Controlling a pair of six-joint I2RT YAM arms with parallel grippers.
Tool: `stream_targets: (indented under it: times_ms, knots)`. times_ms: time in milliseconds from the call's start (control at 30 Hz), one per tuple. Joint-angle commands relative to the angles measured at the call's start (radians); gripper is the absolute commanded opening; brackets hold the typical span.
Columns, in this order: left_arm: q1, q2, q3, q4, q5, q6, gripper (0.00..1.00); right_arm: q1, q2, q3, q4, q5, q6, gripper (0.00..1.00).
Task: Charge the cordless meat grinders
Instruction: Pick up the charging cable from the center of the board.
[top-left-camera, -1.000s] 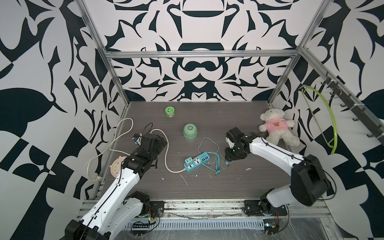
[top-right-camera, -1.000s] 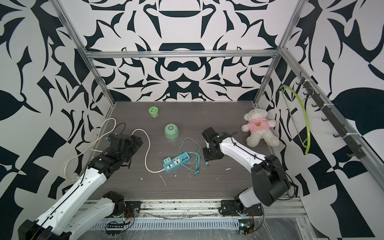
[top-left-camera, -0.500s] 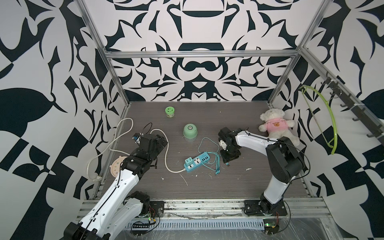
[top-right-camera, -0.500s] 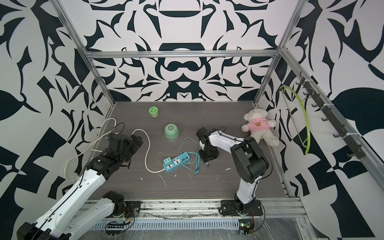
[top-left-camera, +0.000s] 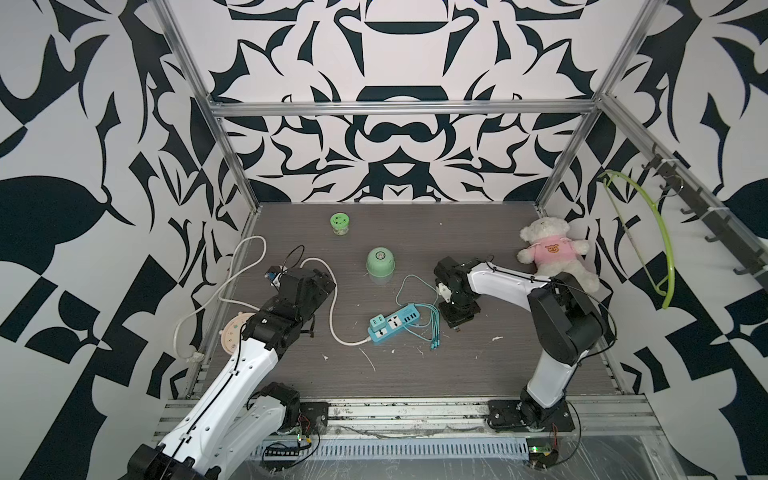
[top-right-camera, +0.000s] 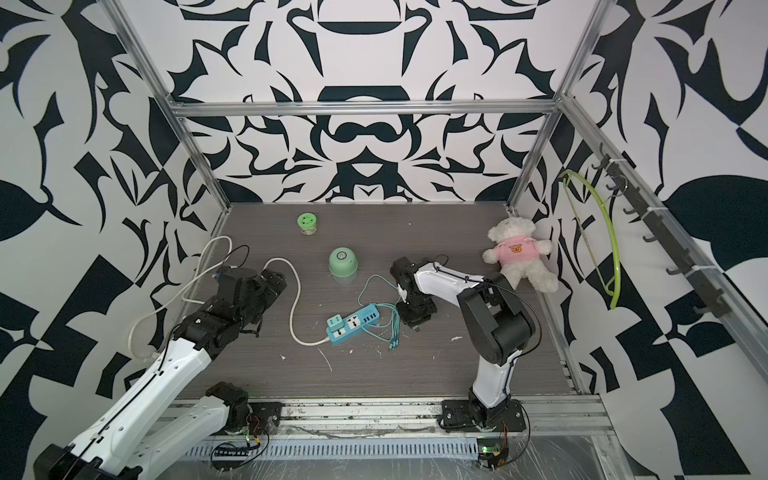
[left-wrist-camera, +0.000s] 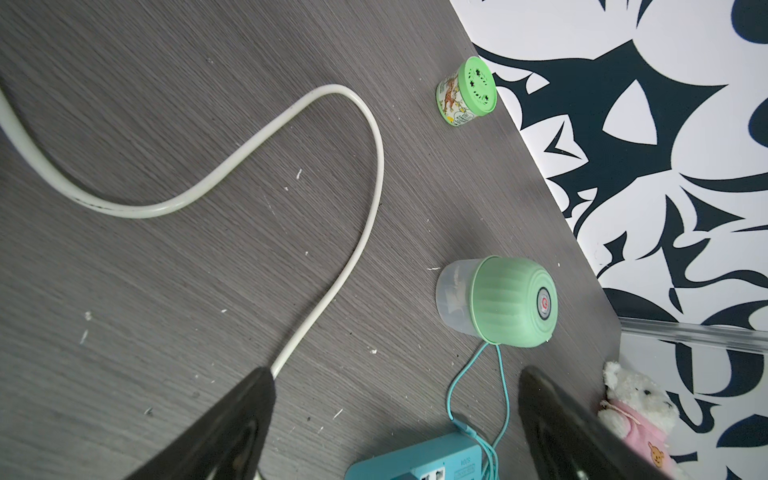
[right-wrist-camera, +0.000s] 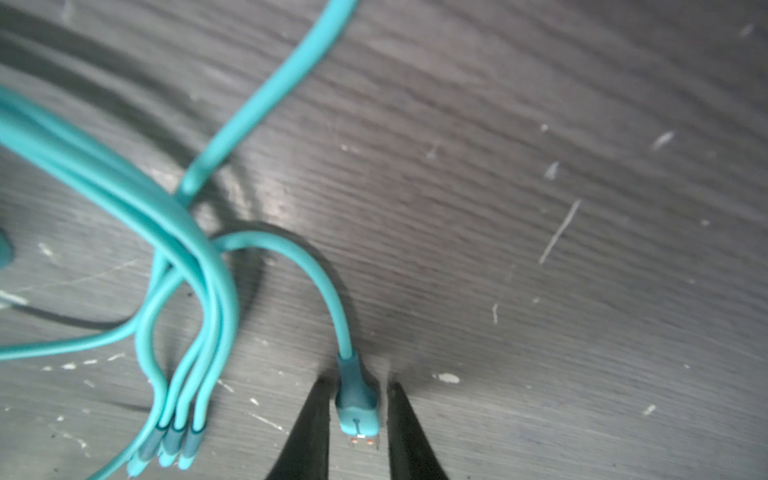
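Where the right wrist view looks down, the right gripper (right-wrist-camera: 356, 380) stands low over the dark grey wood-grain table (top-left-camera: 415, 382). Its two black fingers (right-wrist-camera: 309, 432) are narrowly apart and straddle the teal moulded plug (right-wrist-camera: 359, 399) of a thin teal charging cable (right-wrist-camera: 332, 299). A sliver of table shows on each side of the plug, so no clamp is confirmed. The plug lies flat, with its long axis parallel to the fingers, its metal tip toward the wrist and its lead running away. The left gripper (left-wrist-camera: 395, 374) is spread wide and holds nothing.

The cordless meat grinder (top-left-camera: 380, 262), a pale mint-green dome on a clear plastic cup, stands upright and apart from both arms. It sits beyond the teal rectangular power strip (top-left-camera: 392, 324), toward the back wall. From the right gripper it lies farther back and to the robot's left; the left gripper is about as near.

Judgement: the step in hand is securing the plug, and delivery calls for a carry back and leftward. No charging port is visible on the grinder, so the approach side cannot be fixed
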Motion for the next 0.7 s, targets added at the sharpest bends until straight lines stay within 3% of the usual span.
stream_targets:
  times_ms: [0,267,500,667]
  knots:
    - [0.000,0.003,0.015,0.008,0.012,0.019,0.95,0.010,-0.021,-0.008,-0.047,0.005,0.016,0.25]
    - [0.000,0.015,0.018,0.021,0.027,0.022,0.95,0.021,-0.004,-0.014,-0.056,0.010,0.020,0.23]
    - [0.000,0.016,0.032,0.036,0.047,0.057,0.95,0.022,0.030,0.012,-0.054,0.030,0.020,0.12]
    - [-0.003,0.069,0.088,0.117,0.195,0.125,0.92,0.022,-0.081,-0.002,-0.034,0.038,0.039,0.05]
